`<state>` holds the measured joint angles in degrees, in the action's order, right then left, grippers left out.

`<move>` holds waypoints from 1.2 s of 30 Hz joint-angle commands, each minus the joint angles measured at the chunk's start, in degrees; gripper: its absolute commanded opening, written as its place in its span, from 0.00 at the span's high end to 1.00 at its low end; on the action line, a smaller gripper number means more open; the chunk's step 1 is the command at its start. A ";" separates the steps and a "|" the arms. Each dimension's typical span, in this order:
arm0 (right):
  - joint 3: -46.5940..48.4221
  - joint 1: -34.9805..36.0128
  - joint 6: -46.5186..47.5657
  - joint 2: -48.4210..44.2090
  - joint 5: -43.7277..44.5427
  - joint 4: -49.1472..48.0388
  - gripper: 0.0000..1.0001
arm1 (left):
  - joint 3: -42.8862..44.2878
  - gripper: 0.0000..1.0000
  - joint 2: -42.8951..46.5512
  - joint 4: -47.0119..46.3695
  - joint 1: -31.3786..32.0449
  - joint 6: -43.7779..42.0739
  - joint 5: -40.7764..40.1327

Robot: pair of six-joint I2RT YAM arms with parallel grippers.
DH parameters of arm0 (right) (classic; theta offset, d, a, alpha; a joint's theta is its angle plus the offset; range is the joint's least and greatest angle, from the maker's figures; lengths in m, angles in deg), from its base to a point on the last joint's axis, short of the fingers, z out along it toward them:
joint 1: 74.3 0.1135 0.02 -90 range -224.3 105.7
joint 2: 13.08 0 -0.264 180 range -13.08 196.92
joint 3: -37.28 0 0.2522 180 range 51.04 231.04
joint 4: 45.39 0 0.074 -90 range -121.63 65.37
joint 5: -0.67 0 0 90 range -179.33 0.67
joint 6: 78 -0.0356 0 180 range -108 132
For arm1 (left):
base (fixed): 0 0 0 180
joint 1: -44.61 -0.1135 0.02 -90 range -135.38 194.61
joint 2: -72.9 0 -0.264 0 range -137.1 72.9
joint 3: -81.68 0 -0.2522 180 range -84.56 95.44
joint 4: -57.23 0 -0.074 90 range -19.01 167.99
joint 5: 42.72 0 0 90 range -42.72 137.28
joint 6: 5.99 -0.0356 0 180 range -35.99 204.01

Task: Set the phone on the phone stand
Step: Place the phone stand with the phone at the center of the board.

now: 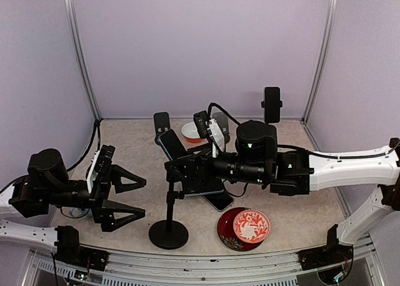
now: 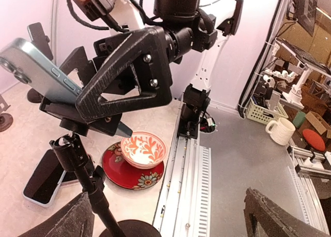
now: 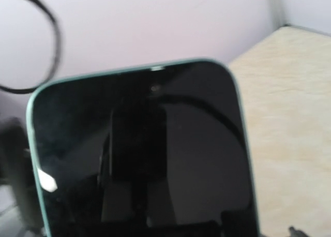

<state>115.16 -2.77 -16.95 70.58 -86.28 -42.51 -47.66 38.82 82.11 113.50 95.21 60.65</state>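
The beige worktop (image 1: 131,148) carries the black phone stand (image 1: 168,233), which rises beneath my right tool (image 1: 178,177). The phone (image 3: 139,154), glossy black screen with a blue-green edge, leans tilted on the stand's head between that tool's jaws. I cannot tell whether they are gripping it or released. Left of the stand, my left tool (image 1: 142,200) gapes empty.

The phone (image 1: 171,142) tilts on the phone stand (image 1: 168,231) by the right pincer (image 1: 175,178); the left pincer (image 1: 144,199) gapes wide.
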 commanded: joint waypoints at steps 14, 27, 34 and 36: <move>38.46 -0.51 27.14 26.46 18.75 -4.59 0.29 | 4.66 0.01 13.16 11.16 0.23 14.74 -37.19; 70.88 -4.14 35.01 58.91 15.74 -13.68 0.31 | 8.05 0.01 23.55 23.94 0.19 23.79 -47.82; 67.41 -4.73 34.91 60.77 14.50 -19.75 0.22 | 9.31 0.01 22.00 25.29 0.21 23.08 -49.36; 67.28 -4.73 34.78 61.13 13.70 -19.73 0.16 | 9.41 0.01 21.20 25.40 0.16 22.96 -50.51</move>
<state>181.67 -7.39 17.17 132.32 -71.11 -51.16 -41.45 54.53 105.93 113.82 118.20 13.22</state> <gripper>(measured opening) 0.944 0.989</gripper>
